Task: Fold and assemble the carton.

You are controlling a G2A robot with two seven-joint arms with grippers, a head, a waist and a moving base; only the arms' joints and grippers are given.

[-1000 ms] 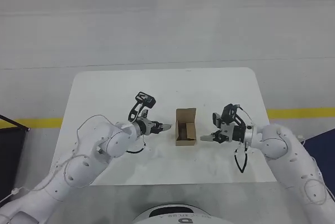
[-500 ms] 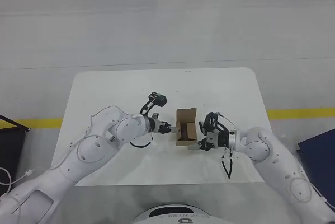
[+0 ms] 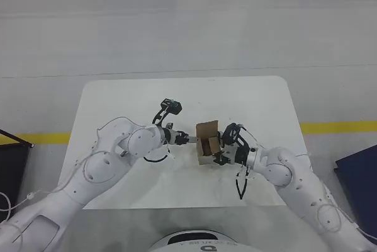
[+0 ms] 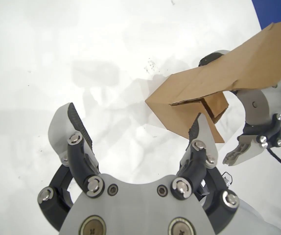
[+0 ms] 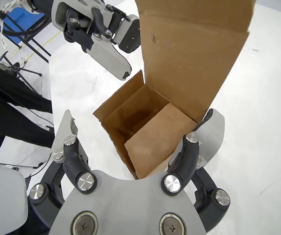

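A small brown carton (image 3: 206, 140) sits mid-table with its lid flap (image 5: 189, 50) raised and its mouth open; one inner flap (image 5: 152, 145) is folded inward. My right gripper (image 3: 220, 155) is open around the carton's near end (image 5: 140, 121), with one finger (image 5: 212, 123) against the wall below the lid and the other standing apart. My left gripper (image 3: 189, 138) is open on the carton's other side (image 4: 134, 113); its fingertips are just short of the carton's outer wall (image 4: 179, 116).
The white table (image 3: 112, 107) has free surface all around the carton. A black stand (image 3: 5, 142) stands off the left edge, and a blue object (image 3: 364, 164) lies on the floor at the right.
Both grippers have closed in on the carton from either side. The right one now straddles its end. The carton has turned slightly and its lid is still raised.
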